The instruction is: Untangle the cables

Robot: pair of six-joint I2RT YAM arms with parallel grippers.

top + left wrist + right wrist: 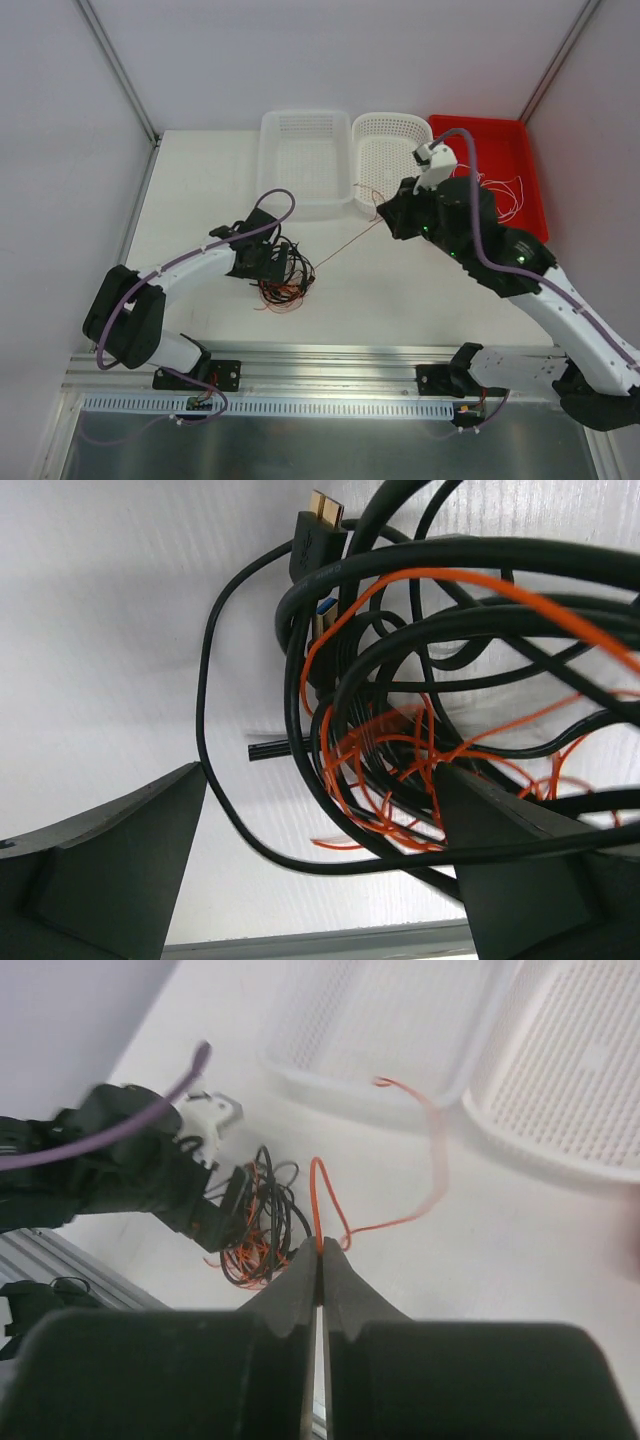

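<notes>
We are logging the cables (288, 278) bunched on the table (400, 295), with the left gripper (318, 780) gaping wide around them. The right gripper (320, 1255) is pinching one orange wire (345, 243), which is stretching diagonally from the bunch toward the far right.

I record the cables (283, 272) as black and orange-red mixed, with one orange-red strand (395, 1224). A black plug (312, 545) carries a gold tip. The surface (200, 180) is plain white. The rectangular basket (305, 150) and oval basket (392, 150) are white, finely perforated in a grid. The tray (500, 140) is red, the hoses (478, 230) purple, the left end effector (320, 775) and right end effector (320, 1250) black.
</notes>
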